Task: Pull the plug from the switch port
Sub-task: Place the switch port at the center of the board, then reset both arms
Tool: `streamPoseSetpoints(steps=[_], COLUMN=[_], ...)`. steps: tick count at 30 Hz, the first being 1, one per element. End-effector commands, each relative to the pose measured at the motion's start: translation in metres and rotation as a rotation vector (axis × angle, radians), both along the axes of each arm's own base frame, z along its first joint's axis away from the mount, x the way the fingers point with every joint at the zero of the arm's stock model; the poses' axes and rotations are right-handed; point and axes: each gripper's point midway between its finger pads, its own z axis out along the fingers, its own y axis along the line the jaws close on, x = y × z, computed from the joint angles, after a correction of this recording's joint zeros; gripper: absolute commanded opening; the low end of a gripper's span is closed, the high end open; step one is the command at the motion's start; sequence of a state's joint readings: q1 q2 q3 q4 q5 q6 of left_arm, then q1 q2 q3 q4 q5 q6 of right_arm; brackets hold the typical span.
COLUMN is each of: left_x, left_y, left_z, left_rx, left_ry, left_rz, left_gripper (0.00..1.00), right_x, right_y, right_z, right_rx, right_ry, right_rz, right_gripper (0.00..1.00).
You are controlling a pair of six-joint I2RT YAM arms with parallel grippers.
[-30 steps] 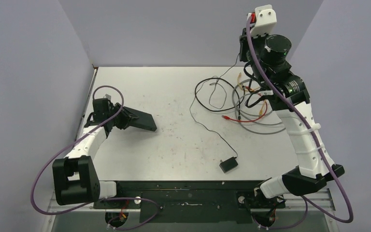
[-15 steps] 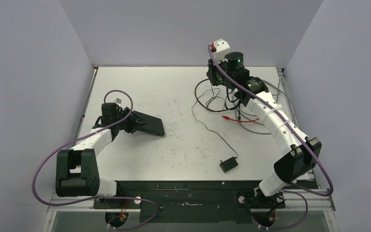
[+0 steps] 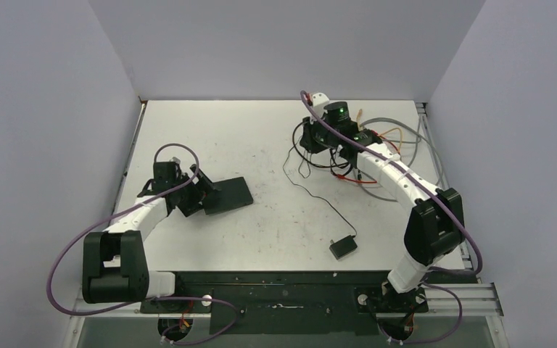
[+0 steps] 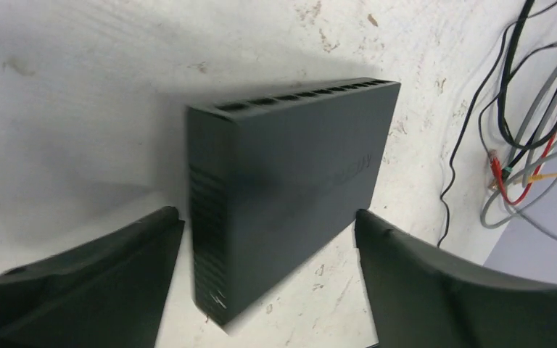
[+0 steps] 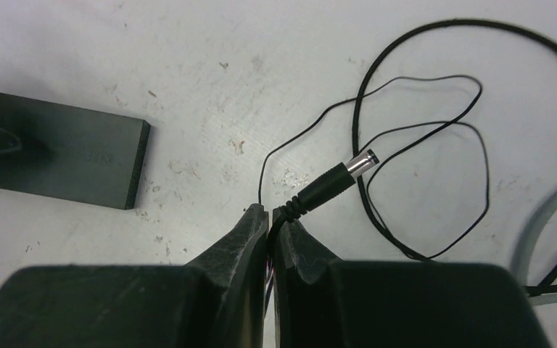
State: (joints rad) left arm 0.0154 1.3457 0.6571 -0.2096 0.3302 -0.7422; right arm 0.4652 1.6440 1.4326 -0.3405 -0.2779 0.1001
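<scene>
Right fingers (image 5: 270,221) pinch the plug (image 5: 328,183) by its cord, already clear of the switch (image 3: 225,194) tipping down onto the table (image 3: 261,130) between spread left fingers (image 4: 268,290); we'd lower it gently, then release.

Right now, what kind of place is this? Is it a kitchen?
Not a kitchen. It looks like a robot test bench: a bare white table boxed in by plain grey walls, with a black switch and a tangle of cables on it.
</scene>
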Motion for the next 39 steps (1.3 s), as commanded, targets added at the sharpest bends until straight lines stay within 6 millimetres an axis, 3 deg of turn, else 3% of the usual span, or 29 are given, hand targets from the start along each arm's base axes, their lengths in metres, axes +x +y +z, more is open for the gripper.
streamPoseSetpoints(steps=[1, 6, 11, 14, 24, 26, 32, 39], left_x=[0.007, 0.005, 0.007, 0.012, 0.029, 0.032, 0.039, 0.017], left_y=[0.018, 0.028, 0.034, 0.036, 0.045, 0.051, 0.075, 0.124], left_z=[0.019, 0.025, 0.043, 0.058, 0.109, 0.124, 0.156, 0.145], left_rx=[0.092, 0.136, 0.172, 0.182, 0.211, 0.222, 0.245, 0.401], left_ry=[-0.042, -0.038, -0.075, -0.123, -0.294, -0.34, -0.463, -0.427], left_rz=[0.02, 0.027, 0.033, 0.037, 0.086, 0.138, 0.322, 0.569], left_gripper=[0.97, 0.96, 0.96, 0.96, 0.96, 0.96, 0.96, 0.96], right_x=[-0.004, -0.02, -0.033, -0.038, -0.051, -0.055, -0.059, -0.057], right_y=[0.004, 0.0, -0.019, -0.029, -0.064, -0.069, -0.093, -0.107], right_z=[-0.036, -0.078, -0.112, -0.118, -0.098, -0.09, -0.067, -0.029], right_rx=[0.012, -0.025, -0.1, -0.132, -0.166, -0.159, -0.147, -0.008], right_ry=[0.083, 0.18, 0.253, 0.266, 0.201, 0.17, 0.064, -0.238], right_rz=[0.018, 0.041, -0.014, -0.048, -0.191, -0.204, -0.315, -0.376], right_gripper=[0.05, 0.08, 0.3, 0.46, 0.97, 0.9, 0.9, 0.9])
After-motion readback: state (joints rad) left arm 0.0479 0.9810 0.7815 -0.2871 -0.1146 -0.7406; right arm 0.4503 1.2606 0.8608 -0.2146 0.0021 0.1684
